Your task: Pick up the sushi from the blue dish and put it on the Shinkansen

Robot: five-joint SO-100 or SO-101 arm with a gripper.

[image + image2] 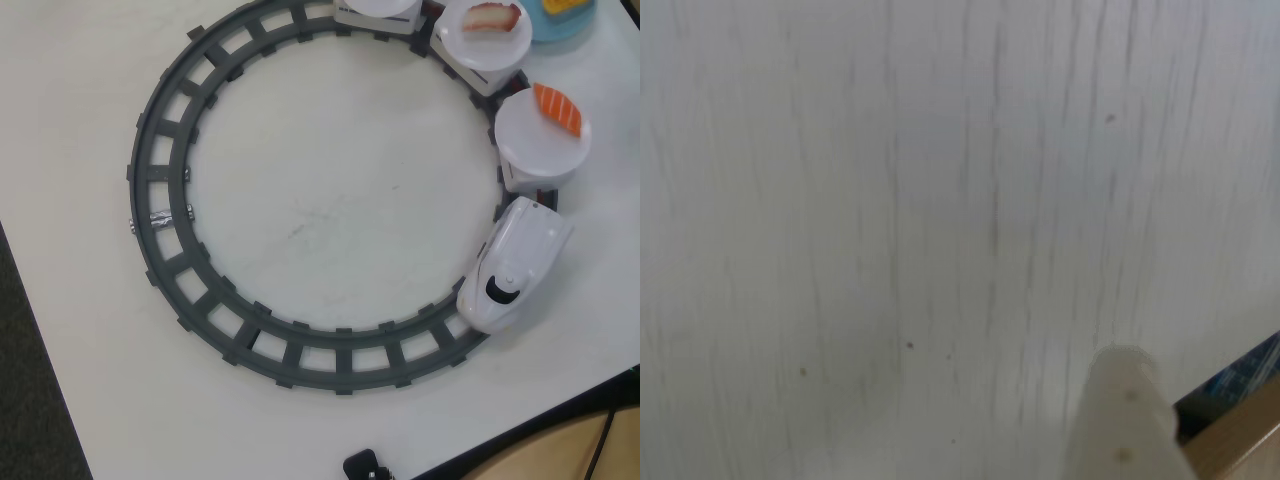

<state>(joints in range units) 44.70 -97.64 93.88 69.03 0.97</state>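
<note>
Right now your end effector (1127, 420) is only showing one pale finger over the bare bench (890, 200) in the wrist view, so you cannot tell if it is apart or together. The sushi (566, 5) is sitting on the blue dish (560, 25) at the top edge of the overhead view, beside the Shinkansen (513, 265) cars. Reaching blind, you could be bumping a white plate (484, 32) off.

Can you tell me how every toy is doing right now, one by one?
Shinkansen: on the grey track, nose toward the bottom.
Sushi: on the blue dish, cut off by the top edge.
Salmon piece: lying on a white plate.
Pink-red piece: lying on another white plate.
Pincer: only one pale finger shows; open or shut unclear.
</note>
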